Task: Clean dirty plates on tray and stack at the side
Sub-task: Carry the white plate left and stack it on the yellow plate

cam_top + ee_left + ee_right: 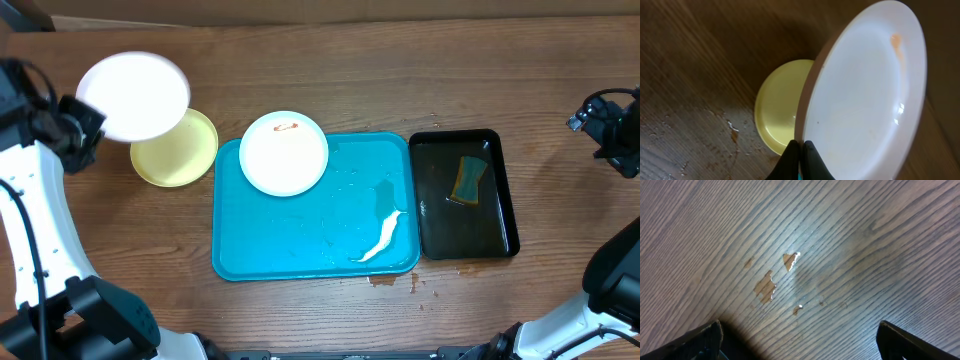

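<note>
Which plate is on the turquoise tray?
The ungripped white plate; the other white plate is in the left end effector, the yellow-green plate on the table.

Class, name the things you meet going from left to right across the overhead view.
Raised white plate in the left claw → second white plate, on the blue tray → sponge, in the black tray.

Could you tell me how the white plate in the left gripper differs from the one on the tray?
The held plate is pinched at its rim by the left gripper, over the yellow plate; the tray plate lies free on the tray. Both are round, white, with a small smear.
</note>
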